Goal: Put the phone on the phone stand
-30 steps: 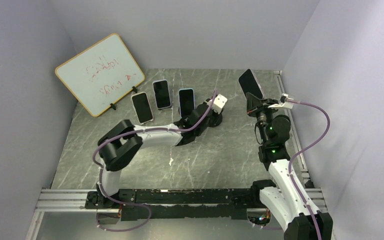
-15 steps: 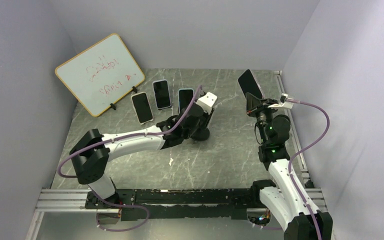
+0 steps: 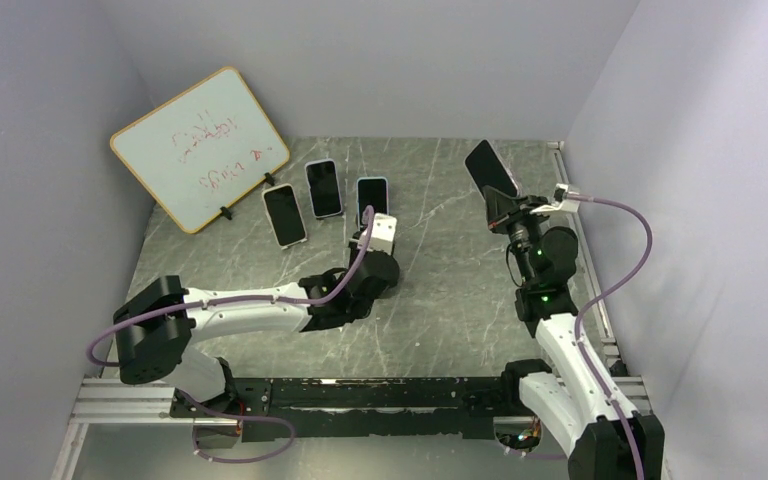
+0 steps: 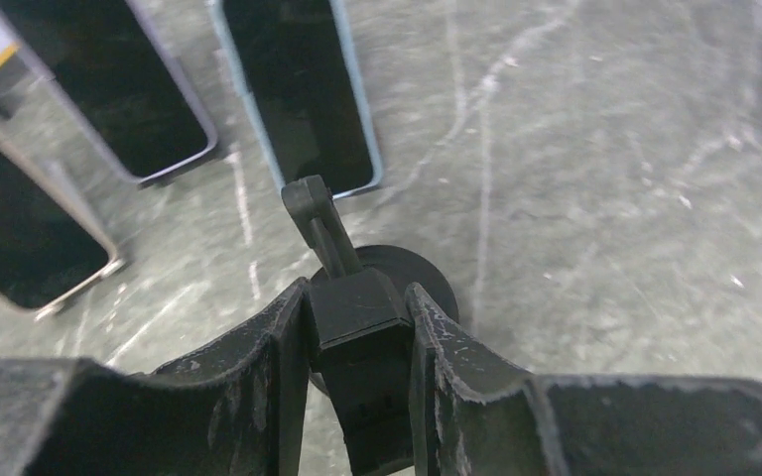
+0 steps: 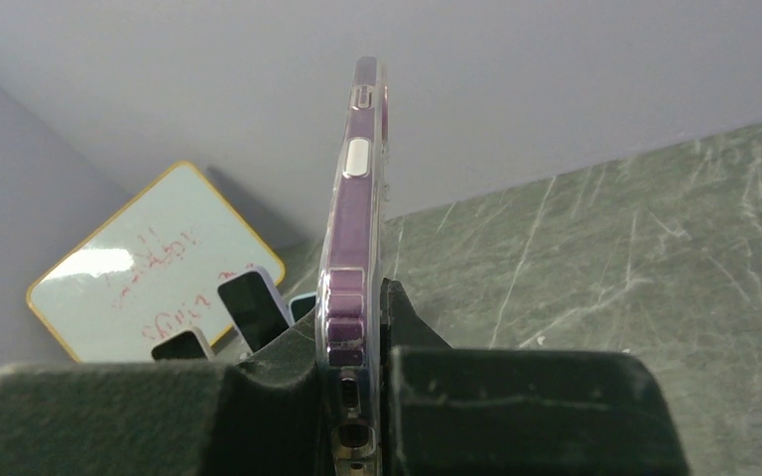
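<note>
My left gripper (image 3: 373,268) is shut on the black phone stand (image 4: 355,322) and holds it by its block. The stand's round base (image 4: 429,282) hangs above the table, and its thin arm (image 4: 316,220) points toward the phones. In the top view the gripper hides the stand. My right gripper (image 3: 509,213) is shut on a purple-cased phone (image 3: 490,168) and holds it raised and tilted over the right back of the table. The right wrist view shows the phone edge-on (image 5: 357,218) between the fingers (image 5: 288,397).
Three more phones lie at the back left: a blue-cased one (image 3: 371,201), a middle one (image 3: 323,188) and a left one (image 3: 284,215). A whiteboard (image 3: 200,145) leans on the left wall. Grey walls close in the table.
My left arm has drawn the stand back from beside the blue-cased phone toward the near middle of the table. My right gripper has shifted the purple phone slightly left.
</note>
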`<action>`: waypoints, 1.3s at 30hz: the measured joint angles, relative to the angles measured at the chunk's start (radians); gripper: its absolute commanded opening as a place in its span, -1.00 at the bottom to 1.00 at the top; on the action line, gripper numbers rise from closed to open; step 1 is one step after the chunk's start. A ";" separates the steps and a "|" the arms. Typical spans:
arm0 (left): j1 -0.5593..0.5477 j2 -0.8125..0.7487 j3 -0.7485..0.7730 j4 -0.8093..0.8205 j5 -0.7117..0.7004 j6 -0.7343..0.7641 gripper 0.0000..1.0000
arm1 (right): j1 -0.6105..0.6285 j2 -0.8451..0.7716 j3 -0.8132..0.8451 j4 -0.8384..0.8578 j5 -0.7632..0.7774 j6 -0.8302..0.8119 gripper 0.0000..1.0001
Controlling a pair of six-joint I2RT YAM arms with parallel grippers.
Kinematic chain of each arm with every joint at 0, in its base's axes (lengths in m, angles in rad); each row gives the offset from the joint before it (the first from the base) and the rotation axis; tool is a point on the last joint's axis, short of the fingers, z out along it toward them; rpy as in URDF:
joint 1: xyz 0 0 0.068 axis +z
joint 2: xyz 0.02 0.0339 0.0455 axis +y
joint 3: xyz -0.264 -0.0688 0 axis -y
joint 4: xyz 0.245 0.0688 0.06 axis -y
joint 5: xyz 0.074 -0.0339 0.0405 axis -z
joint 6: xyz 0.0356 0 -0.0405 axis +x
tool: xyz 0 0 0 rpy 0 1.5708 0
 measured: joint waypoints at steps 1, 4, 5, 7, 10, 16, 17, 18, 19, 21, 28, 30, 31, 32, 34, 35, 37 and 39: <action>0.000 0.000 0.000 -0.018 -0.037 -0.029 -0.90 | 0.000 0.007 0.000 0.006 -0.012 0.001 -1.00; 0.000 0.006 0.008 -0.087 -0.143 -0.113 -0.90 | 0.000 0.025 0.000 0.025 -0.058 0.002 -1.00; 0.000 0.013 0.013 -0.104 -0.165 -0.129 -0.90 | 0.000 0.030 0.000 0.034 -0.076 0.002 -1.00; 0.000 0.029 0.026 -0.129 -0.192 -0.151 -0.81 | 0.000 0.042 0.000 0.051 -0.113 0.002 -1.00; 0.000 0.036 0.031 -0.143 -0.195 -0.163 0.02 | 0.000 0.064 0.002 0.076 -0.183 -0.001 -1.00; 0.000 -0.030 -0.058 -0.066 -0.132 -0.117 0.93 | 0.000 0.130 0.014 0.128 -0.348 0.002 -1.00; 0.000 -0.053 -0.083 -0.041 -0.113 -0.100 0.93 | 0.000 0.133 0.014 0.131 -0.365 0.002 -1.00; 0.002 -0.074 -0.101 -0.023 -0.098 -0.085 0.93 | 0.000 0.134 0.014 0.135 -0.378 0.002 -1.00; 0.006 -0.106 -0.133 0.024 -0.062 -0.056 0.93 | 0.000 0.135 0.014 0.142 -0.390 0.002 -1.00; 0.009 -0.163 -0.187 0.093 -0.001 -0.008 0.93 | 0.000 0.135 0.014 0.151 -0.410 0.002 -1.00; 0.034 -0.425 -0.386 0.317 0.266 0.164 0.93 | 0.001 0.142 0.014 0.179 -0.451 0.008 -1.00; 0.079 -0.514 -0.414 0.333 0.349 0.185 0.93 | 0.001 0.144 0.014 0.187 -0.461 0.009 -1.00; 0.116 -0.551 -0.418 0.334 0.382 0.187 0.93 | 0.002 0.146 0.014 0.191 -0.465 0.010 -1.00; 0.151 -0.576 -0.420 0.332 0.405 0.187 0.93 | 0.003 0.150 0.014 0.196 -0.469 0.011 -1.00; 0.259 -0.625 -0.423 0.315 0.484 0.177 0.93 | 0.005 0.161 0.014 0.215 -0.478 0.016 -1.00; 0.317 -0.642 -0.427 0.304 0.524 0.168 0.93 | 0.005 0.167 0.014 0.221 -0.484 0.018 -1.00; 0.425 -0.657 -0.431 0.271 0.612 0.151 0.87 | 0.006 0.182 0.014 0.232 -0.496 0.023 -1.00; 0.484 -0.628 -0.425 0.232 0.668 0.140 0.82 | 0.006 0.186 0.014 0.234 -0.503 0.025 -1.00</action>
